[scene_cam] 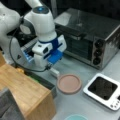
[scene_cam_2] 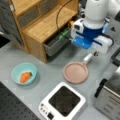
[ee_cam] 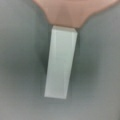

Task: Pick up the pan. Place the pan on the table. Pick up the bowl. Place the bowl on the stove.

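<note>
The pan [scene_cam_2: 75, 72] sits on the desk [scene_cam_2: 50, 75] mid-frame, beside the bare stove [scene_cam_2: 62, 101]. The gripper [scene_cam_2: 93, 53] hovers above its handle [ee_cam: 60, 63]; the fingers' state cannot be told. The bowl [scene_cam_2: 24, 73] rests at left.

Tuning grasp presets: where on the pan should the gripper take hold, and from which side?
Probably the pale handle, from above. The pan lies flat on the table, its rim low; the straight, narrow handle sticks out toward the gripper in a front view, so fingers should close across its width.

White arm bent downward, gripper [scene_cam_2: 93, 53] pointing down
</note>
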